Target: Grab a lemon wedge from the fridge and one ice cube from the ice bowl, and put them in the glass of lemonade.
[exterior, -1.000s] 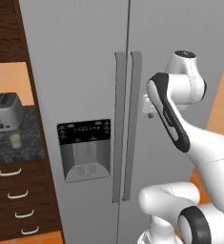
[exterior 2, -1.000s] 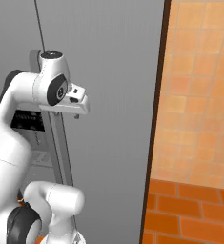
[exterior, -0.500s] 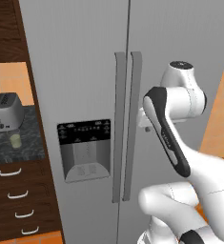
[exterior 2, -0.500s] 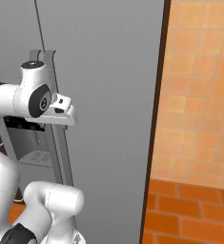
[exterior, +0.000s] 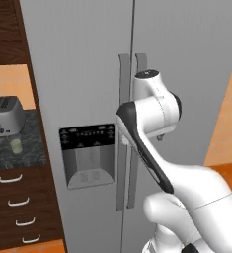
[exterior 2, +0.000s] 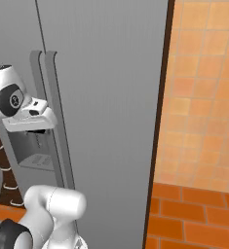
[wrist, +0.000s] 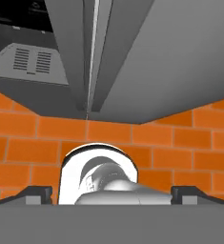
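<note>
Arm has swung left across the closed fridge (exterior: 88, 74), toward the handles (exterior: 130, 99) at frame centre.
Gripper (wrist: 111, 193) spread, empty; it could miss or clip a handle; glass (exterior: 16, 146) waits lower left.

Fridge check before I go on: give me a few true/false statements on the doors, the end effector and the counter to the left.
1. Both doors of the fridge are shut. True.
2. The end effector is clamped on a door handle. False: its fingers stand wide apart with nothing between them.
3. The glass of lemonade stands on the dark counter in front of the toaster. True.
4. The dispenser panel sits on the right-hand door. False: it is on the left door.
</note>
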You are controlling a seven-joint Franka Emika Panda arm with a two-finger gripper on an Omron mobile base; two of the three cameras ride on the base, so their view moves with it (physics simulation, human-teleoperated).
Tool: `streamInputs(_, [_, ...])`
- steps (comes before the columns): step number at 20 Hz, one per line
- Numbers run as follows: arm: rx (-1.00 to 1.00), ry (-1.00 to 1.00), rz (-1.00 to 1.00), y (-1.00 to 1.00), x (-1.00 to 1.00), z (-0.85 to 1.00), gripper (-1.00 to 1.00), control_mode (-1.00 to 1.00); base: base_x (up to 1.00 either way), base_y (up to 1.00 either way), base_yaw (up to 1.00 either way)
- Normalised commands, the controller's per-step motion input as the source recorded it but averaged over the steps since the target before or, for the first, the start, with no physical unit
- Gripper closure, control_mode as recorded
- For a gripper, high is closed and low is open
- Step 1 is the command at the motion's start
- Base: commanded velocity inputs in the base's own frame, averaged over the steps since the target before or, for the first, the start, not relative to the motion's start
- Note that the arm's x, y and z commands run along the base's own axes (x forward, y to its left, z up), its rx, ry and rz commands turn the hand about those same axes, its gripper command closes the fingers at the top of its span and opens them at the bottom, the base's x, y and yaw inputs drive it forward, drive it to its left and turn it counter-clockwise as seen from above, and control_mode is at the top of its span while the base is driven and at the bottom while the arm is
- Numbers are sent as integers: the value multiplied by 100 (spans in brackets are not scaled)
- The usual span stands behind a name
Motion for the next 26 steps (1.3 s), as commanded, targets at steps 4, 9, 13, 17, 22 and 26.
streamInputs(4, [0,10,0,-23,-2,0,-100,-100,0,0,0])
streamInputs(9, [0,0,0,2,0,-2,-100,-100,0,0,0])
streamInputs(13, [0,0,0,0,0,0,-100,100,-23,54,0])
streamInputs(17, [0,0,0,0,0,0,-100,100,-3,100,0])
streamInputs(22, [0,0,0,0,0,0,-100,100,0,100,0])
streamInputs(26, [0,0,0,0,0,0,-100,100,2,100,0])
